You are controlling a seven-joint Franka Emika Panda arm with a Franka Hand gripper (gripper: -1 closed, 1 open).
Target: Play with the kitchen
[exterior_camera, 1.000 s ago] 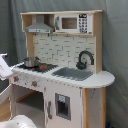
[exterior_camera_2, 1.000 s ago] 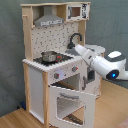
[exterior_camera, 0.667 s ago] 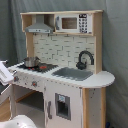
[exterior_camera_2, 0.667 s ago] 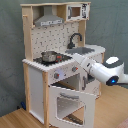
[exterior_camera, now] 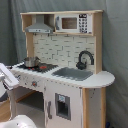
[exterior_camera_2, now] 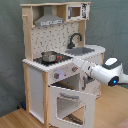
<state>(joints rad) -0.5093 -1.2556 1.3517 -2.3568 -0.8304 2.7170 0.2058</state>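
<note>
Hanging open, kitchen (exterior_camera_2: 55,60) oven door (exterior_camera_2: 72,102), arm (exterior_camera_2: 102,72) beside counter edge

Kitchen (exterior_camera_2: 60,55) oven door (exterior_camera_2: 72,104) open.

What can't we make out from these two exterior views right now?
- Gripper: in the second exterior view the arm ends against the kitchen front, so the tip is hidden. In the first exterior view the left edge cuts the arm off.
- Pot contents: the rim hides them in both exterior views.
- Oven interior: the open oven door blocks it in the second exterior view.
</note>
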